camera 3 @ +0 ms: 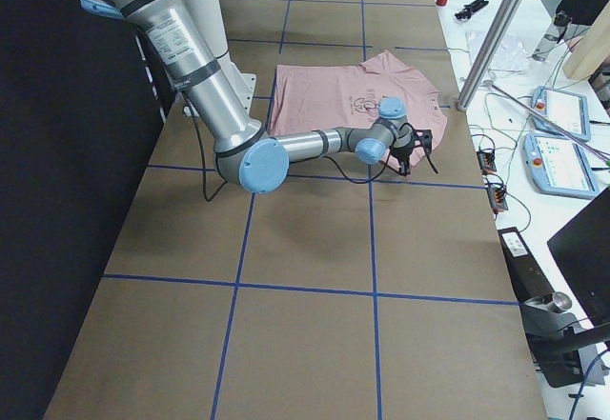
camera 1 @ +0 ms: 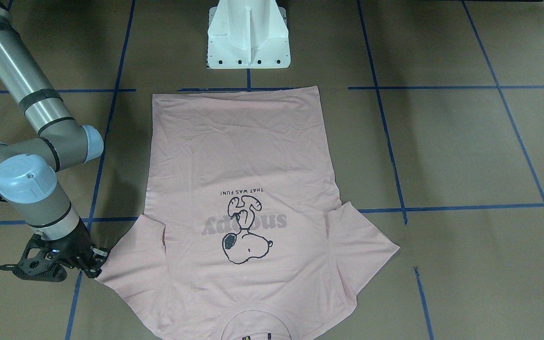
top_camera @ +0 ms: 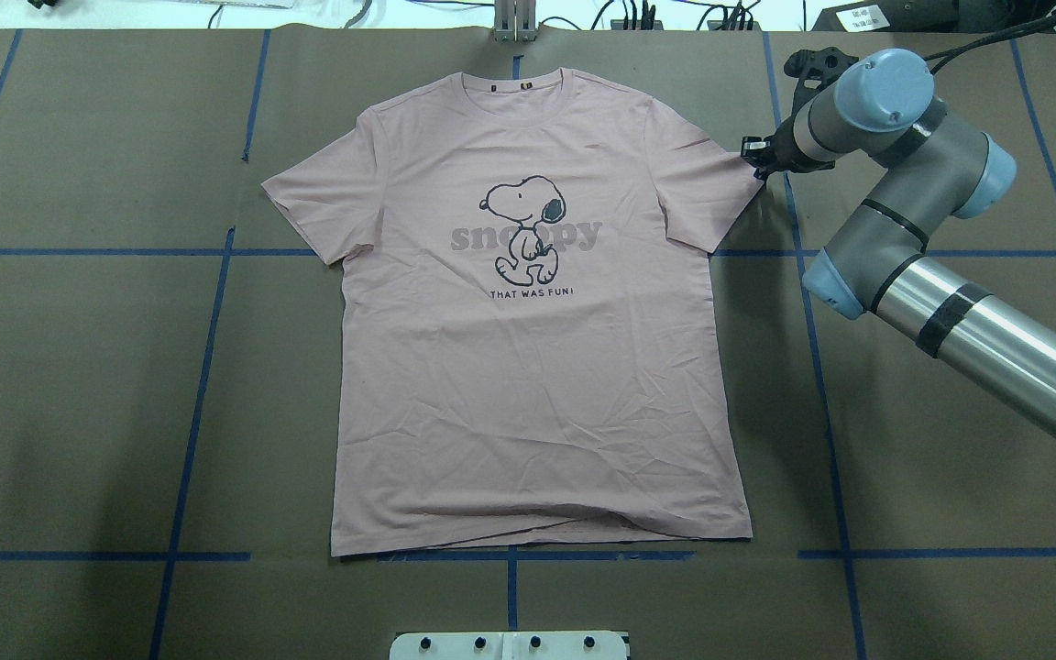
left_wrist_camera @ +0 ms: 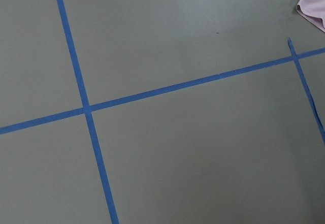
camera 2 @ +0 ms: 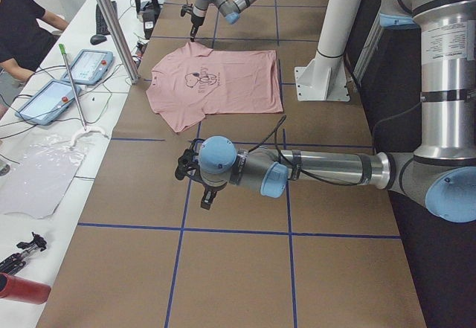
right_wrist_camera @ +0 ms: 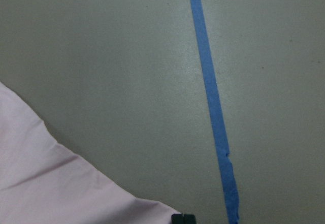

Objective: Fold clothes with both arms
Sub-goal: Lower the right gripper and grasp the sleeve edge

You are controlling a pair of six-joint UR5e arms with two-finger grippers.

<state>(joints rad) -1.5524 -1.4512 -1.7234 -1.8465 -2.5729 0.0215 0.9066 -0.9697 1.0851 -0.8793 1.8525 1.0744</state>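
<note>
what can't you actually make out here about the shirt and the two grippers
right gripper: whether it pinches the T-shirt sleeve. Its own body covers the tips in the front-facing view, and the right wrist view cuts them off at its bottom edge.
left gripper: exactly how wide it's open. It shows only in the exterior left view, and small.
neck labels: too small to read overhead.

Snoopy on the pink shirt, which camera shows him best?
The overhead exterior view: Snoopy stands upright, large and unblocked. The front-facing view shows him upside down, the two side views show him tiny, and the wrist cameras miss him.
</note>
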